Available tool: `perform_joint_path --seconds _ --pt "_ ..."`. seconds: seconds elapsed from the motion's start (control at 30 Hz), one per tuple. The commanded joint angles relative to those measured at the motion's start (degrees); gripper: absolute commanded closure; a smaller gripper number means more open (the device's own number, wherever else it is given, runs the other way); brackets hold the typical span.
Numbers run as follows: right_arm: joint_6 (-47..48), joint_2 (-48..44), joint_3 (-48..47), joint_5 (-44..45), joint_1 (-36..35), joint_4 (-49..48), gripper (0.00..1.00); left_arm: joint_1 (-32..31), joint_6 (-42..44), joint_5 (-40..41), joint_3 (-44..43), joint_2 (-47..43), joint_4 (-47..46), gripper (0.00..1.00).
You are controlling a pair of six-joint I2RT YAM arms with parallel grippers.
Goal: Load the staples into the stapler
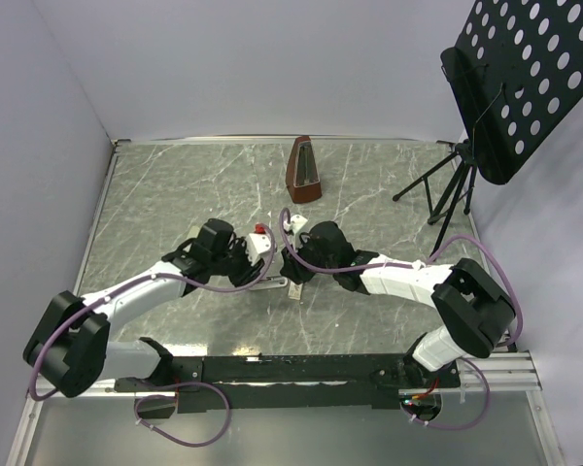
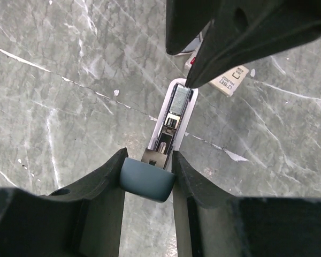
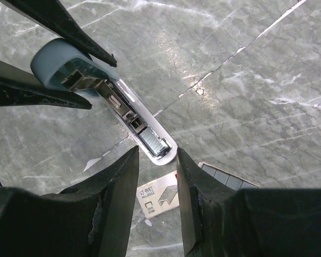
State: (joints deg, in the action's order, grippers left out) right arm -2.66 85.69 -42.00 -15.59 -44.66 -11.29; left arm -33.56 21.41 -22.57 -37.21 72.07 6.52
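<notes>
The stapler (image 2: pixel 170 124) lies opened on the marble table, its white magazine channel facing up. My left gripper (image 2: pixel 148 160) is shut on its blue-grey rear end (image 3: pixel 52 60). A short grey strip of staples (image 3: pixel 154 143) sits in the front of the channel (image 2: pixel 177 100). My right gripper (image 3: pixel 156 152) hovers just above that front tip, open, with nothing between its fingers (image 2: pixel 224 43). The small cream staples box (image 3: pixel 158 195) lies on the table below its jaws (image 2: pixel 232 80). In the top view both grippers meet mid-table, left (image 1: pixel 260 256) and right (image 1: pixel 293 260).
A grey segmented tray (image 3: pixel 227 178) lies beside the box. A brown metronome-shaped object (image 1: pixel 304 172) stands farther back. A black perforated music stand (image 1: pixel 525 78) on a tripod occupies the back right. A small red item (image 1: pixel 260 230) shows by the left wrist.
</notes>
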Motion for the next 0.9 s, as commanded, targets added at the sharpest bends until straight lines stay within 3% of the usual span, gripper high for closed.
perform_joint_path --seconds 0.0,0.27,0.63,0.77,0.87 --pt "-0.95 0.71 -2.12 -0.05 0.54 -0.93 0.59 -0.8 -1.81 5.51 -3.13 2.02 4.8 0.99" --pt "-3.41 0.97 -2.39 2.75 1.68 0.04 0.59 -2.2 -5.93 11.83 -8.13 4.91 13.07 0.99" --pt "-9.12 -1.22 0.68 5.14 6.17 -2.15 0.59 -7.91 -13.67 19.14 -20.35 20.2 22.91 0.98" --pt "-10.0 -2.37 1.92 6.01 7.13 -3.3 0.59 -10.2 -14.29 19.93 -22.81 23.28 23.62 0.85" --pt "-10.7 -2.98 2.62 6.54 7.57 -4.09 0.59 -10.91 -15.08 20.19 -23.96 24.78 23.8 0.69"
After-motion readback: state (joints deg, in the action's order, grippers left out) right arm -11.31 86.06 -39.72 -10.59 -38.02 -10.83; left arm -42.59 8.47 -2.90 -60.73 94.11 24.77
